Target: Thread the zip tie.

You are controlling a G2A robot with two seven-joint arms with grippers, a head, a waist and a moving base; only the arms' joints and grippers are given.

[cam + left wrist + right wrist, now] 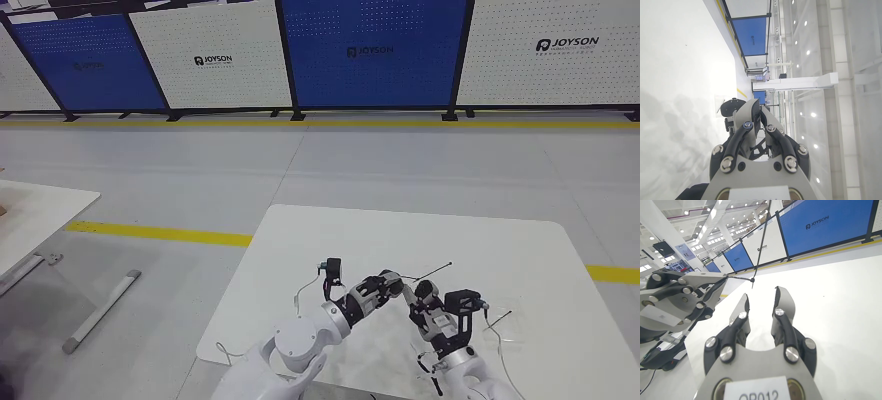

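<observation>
A black zip tie (761,243) is held above the white table (330,240). My left gripper (725,277) is shut on one end of it. A short stretch runs from those fingertips to the small head (752,280). From the head a long thin strap rises steeply, and a short tip pokes out below. My right gripper (761,291) is open just below the head, touching nothing. In the top view both grippers meet near the table's front, left (388,284) and right (422,294), with the tie (430,270) slanting away. In the left wrist view its fingers (757,113) are pressed together.
A second black zip tie (497,318) lies on a clear plastic bag (508,338) on the table to the right of the grippers. The table's front edge is close beneath both arms. Blue and white panel walls (370,50) stand far behind.
</observation>
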